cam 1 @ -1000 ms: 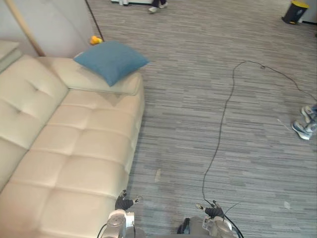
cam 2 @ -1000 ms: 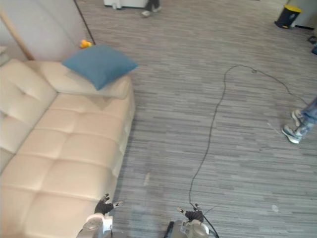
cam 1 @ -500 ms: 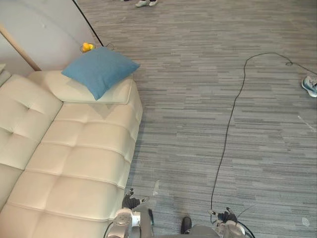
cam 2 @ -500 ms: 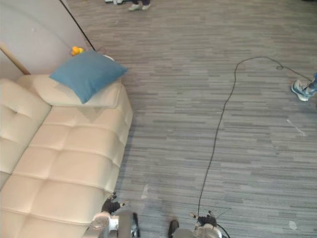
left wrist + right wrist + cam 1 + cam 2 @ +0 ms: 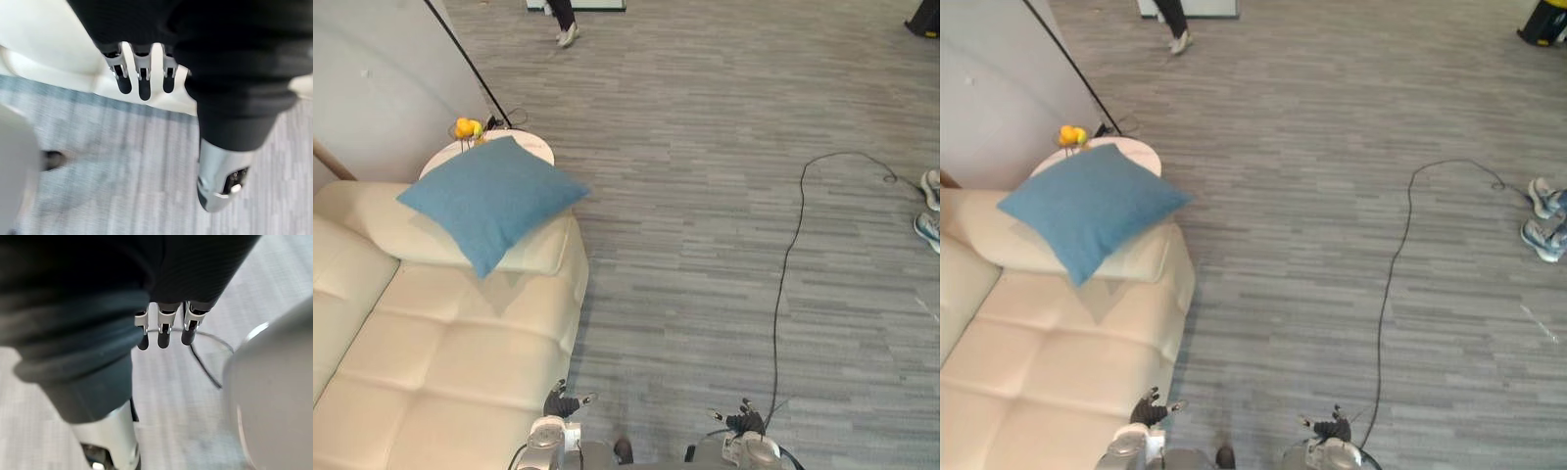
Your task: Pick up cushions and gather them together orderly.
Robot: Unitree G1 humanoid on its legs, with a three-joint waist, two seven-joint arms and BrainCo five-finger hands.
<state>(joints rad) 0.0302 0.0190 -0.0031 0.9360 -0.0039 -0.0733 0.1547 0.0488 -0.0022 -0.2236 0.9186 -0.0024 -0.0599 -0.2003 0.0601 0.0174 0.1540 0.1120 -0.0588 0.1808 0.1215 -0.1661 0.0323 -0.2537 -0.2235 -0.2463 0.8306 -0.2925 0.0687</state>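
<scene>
The blue cushion point(image 5: 489, 201) lies on the far arm of the cream sofa point(image 5: 440, 362), well apart from the left hand point(image 5: 560, 403) and right hand point(image 5: 741, 423). Both hang low, fingers point(image 5: 143, 90) slack and empty. I'd step closer first, then take the cushion from both sides.

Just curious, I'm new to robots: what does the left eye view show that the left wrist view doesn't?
Left eye view: the blue cushion resting on the arm of the cream sofa, a round side table beyond it, and the right hand. Left wrist view: the straight fingers of the left hand, seen very close. Shared: the sofa, the grey floor and the left hand.
</scene>
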